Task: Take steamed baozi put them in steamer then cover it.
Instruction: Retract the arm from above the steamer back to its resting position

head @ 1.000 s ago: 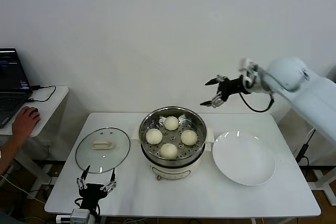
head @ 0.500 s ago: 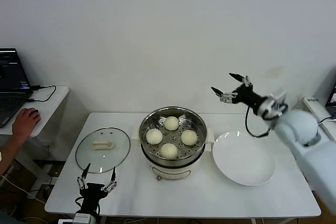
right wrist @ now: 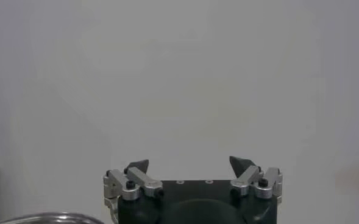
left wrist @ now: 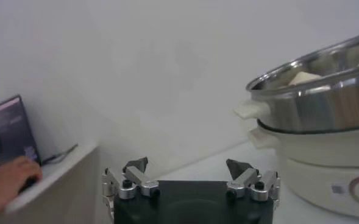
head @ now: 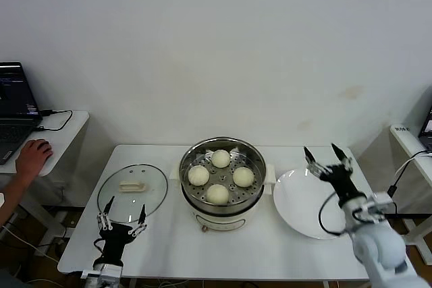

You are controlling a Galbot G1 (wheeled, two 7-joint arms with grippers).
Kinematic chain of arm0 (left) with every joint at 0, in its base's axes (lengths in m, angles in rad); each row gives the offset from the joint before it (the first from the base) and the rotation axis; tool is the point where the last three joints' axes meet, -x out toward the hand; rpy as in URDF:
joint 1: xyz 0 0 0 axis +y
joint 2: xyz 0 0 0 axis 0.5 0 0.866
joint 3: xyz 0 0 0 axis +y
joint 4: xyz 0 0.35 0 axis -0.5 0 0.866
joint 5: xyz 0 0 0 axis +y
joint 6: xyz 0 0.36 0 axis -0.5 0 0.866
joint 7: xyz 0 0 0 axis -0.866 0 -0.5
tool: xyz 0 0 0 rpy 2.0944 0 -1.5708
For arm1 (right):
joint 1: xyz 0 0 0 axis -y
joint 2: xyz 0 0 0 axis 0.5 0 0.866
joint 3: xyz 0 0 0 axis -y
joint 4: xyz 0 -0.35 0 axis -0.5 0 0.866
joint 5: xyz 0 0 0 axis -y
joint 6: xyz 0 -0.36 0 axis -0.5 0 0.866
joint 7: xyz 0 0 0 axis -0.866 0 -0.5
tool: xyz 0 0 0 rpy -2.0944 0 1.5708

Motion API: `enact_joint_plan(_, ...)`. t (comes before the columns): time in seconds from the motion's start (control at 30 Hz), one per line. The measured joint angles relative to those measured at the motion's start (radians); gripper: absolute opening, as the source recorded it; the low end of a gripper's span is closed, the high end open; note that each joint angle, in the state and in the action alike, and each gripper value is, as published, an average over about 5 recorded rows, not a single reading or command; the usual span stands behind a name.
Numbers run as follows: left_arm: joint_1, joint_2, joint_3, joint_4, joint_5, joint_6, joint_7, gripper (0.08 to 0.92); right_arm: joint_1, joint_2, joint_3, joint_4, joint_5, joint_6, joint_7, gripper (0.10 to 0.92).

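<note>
- The four steamed baozi [head: 219,176] sit on the perforated tray inside the steamer [head: 221,212], spaced apart in a diamond, at the centre of the frame.
- The steamer stands uncovered on the white tabletop [head: 175,247].
- The glass lid [head: 132,190] lies flat on the tabletop just left of the steamer, cream handle up.
- The white plate [head: 314,210] lies just right of the steamer, bare.
- The left pincer [head: 121,219] hovers at the lower left, near the lid's front edge, open and holding nothing.
- The right pincer [head: 326,160] moves high above the plate's far right rim, pointing at the wall, open and holding nothing.
- A person's hand [head: 30,158] rests on a side table at the far left, by a laptop [head: 15,106].
</note>
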Motion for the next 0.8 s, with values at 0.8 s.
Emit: enact_joint_plan(0.8,-0.25,0.224,0.077,0.353,0.715,0.047,-0.18,0.823,-0.293,0.175,0.176,0.087,-0.068,0.055,0.029,0.823)
